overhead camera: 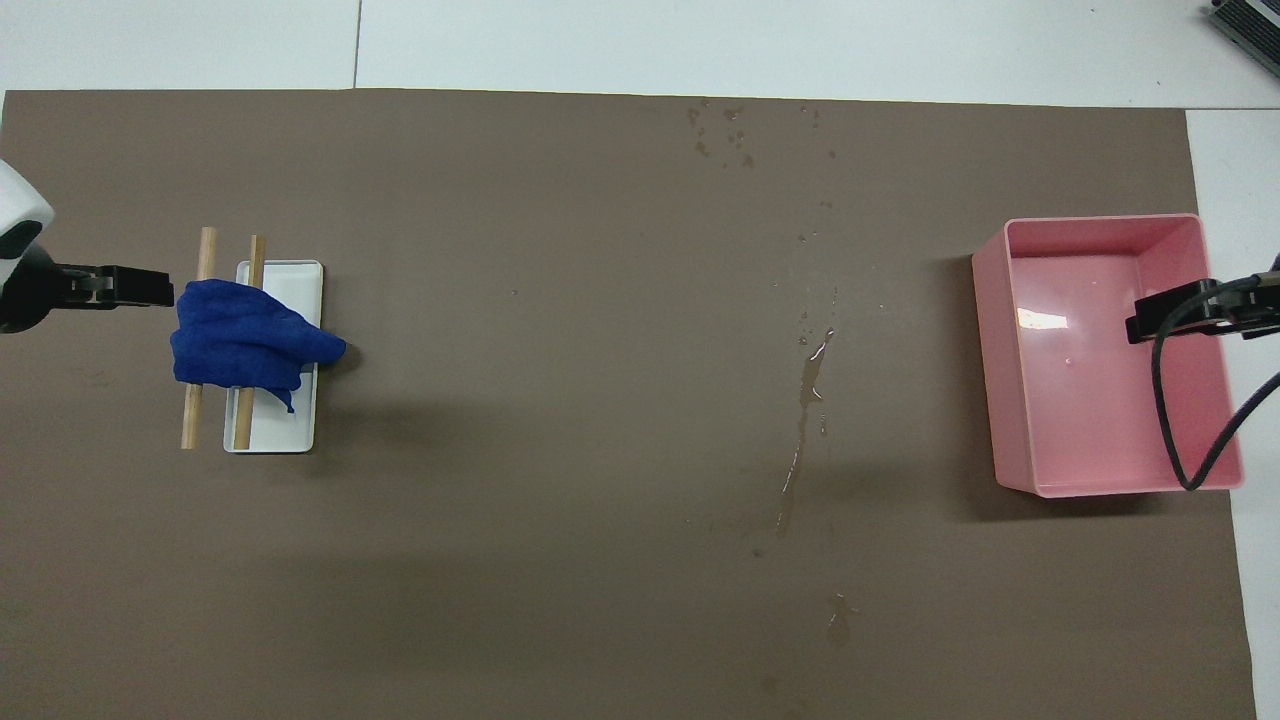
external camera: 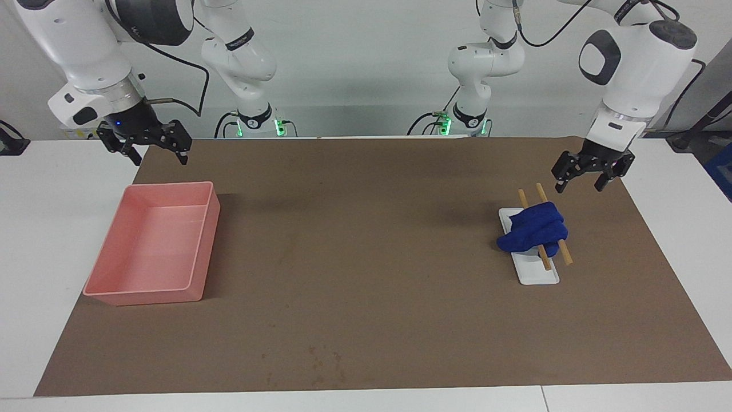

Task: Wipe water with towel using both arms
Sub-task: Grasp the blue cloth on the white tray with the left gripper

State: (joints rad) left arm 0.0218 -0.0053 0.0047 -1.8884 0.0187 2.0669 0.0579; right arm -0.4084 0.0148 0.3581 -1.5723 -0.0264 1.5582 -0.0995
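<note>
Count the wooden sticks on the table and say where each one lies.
2. One wooden stick lies across the white dish under the towel; the other wooden stick lies beside it on the mat, closer to the left arm's end. None appears hidden.

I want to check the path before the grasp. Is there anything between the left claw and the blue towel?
Nothing visible stands between them. The left claw is open in the air, just to the left of the towel, which lies draped over two wooden sticks on a white tray.
</note>
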